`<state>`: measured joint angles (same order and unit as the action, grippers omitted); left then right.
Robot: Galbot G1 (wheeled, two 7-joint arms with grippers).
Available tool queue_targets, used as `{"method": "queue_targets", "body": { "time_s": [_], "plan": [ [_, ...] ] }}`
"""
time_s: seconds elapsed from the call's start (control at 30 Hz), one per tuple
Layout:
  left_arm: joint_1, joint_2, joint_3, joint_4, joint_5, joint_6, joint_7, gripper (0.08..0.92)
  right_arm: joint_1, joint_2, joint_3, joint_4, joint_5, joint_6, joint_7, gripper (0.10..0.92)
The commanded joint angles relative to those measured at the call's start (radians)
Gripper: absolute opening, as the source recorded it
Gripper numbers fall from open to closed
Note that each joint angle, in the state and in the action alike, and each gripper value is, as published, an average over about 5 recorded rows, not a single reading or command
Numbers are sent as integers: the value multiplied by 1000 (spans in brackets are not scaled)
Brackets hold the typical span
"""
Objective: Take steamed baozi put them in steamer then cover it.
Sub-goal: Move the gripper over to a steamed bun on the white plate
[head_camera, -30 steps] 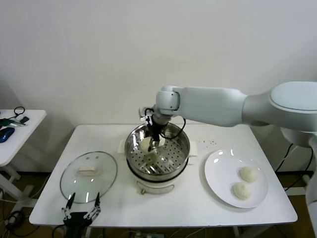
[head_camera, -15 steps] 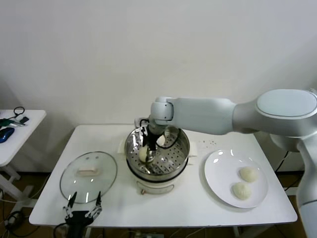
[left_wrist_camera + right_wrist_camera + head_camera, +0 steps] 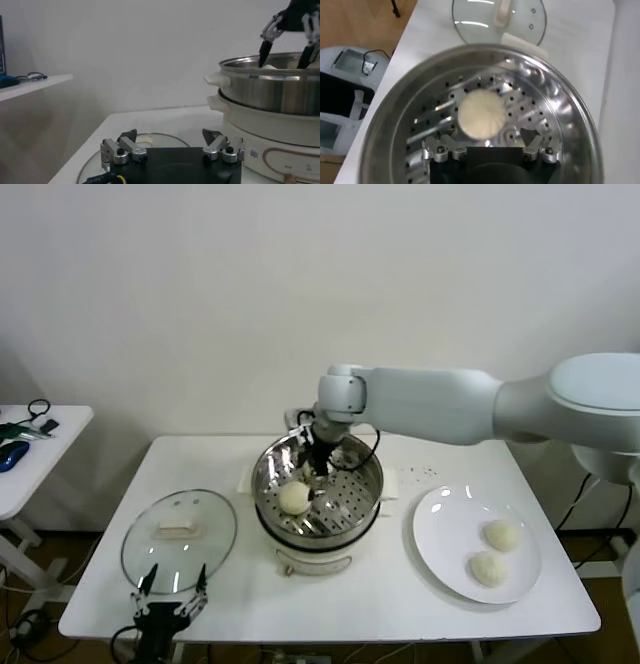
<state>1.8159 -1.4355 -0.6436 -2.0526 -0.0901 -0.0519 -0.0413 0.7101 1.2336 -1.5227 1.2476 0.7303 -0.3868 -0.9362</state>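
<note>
Tabletop (image 3: 330,594): white, carrying every item listed below; a second white side table stands off to my left.
Steamer (image 3: 318,484): large shiny steel pot on a white base, at the middle of the tabletop. Its perforated tray is uncovered.
Plate (image 3: 445,534): flat and white, on my right side of the steamer and apart from it.
Cover (image 3: 179,540): clear glass lid with a white handle, lying flat on the tabletop to my left of the steamer (not on the pot).
My right pincer (image 3: 318,465): reached over the steamer, inside the rim, fingers spread and empty. In the right wrist view the fingertips stand apart just above the tray (image 3: 445,100), with one bun directly beyond them.
My left pincer (image 3: 168,604): low at the near edge of the tabletop, just beside the cover, fingers wide apart, holding nothing.
Steamed baozi, in steamer (image 3: 294,497): two cream-white buns rest on the perforated tray, one toward my left side of the pot and one further back, hidden under my right pincer, both free of my fingers.
Steamed baozi, on plate: two buns, (image 3: 501,535) and (image 3: 488,568), sitting near each other on the plate's right half.
</note>
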Motion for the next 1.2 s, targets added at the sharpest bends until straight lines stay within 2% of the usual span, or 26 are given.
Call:
{"method": "queue_targets", "body": {
  "time_s": [0.03,0.2,0.5,0.9,1.2],
  "plan": [
    [-1,7,-8,-3,-2,-1,-1,823,127,-289,-11,135,-73,62,-98,823],
    [-4,11,-12,-2,0,0,0,823,168,-471,-54,249,-145,89,-125,823],
    [11,16,-26,3,-1,-2,2,823,13,-699,-32,317,-373,112,-137,823],
    [13,-2,-37,-1,7,5,-1,823,-452,-807,228,234,-617,134,-138,823],
    [-9,-11,-33,9,10,21,-5,823,-627,-812,365,192,-665,141,-139,823]
  ]
}}
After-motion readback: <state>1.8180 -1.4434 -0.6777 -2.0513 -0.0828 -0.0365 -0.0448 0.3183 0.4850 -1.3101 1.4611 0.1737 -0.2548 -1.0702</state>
